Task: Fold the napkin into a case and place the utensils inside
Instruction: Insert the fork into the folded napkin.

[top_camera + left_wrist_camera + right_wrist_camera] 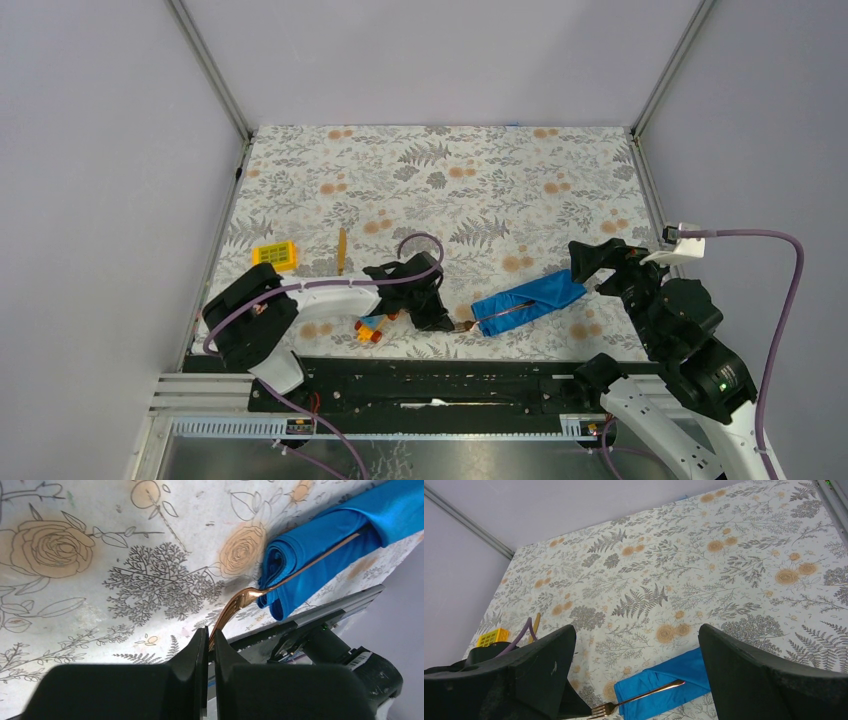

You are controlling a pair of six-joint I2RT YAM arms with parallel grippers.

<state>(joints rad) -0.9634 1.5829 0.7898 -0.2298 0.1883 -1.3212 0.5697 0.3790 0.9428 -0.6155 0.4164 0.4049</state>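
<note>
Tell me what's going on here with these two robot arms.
The left gripper is pinched shut on the tine end of the golden fork, whose handle lies along the folded blue napkin near the table's front edge. The right gripper is wide open, holding nothing, by the napkin's other end. The knife lies apart on the table beside a yellow block, not yet with the napkin.
</note>
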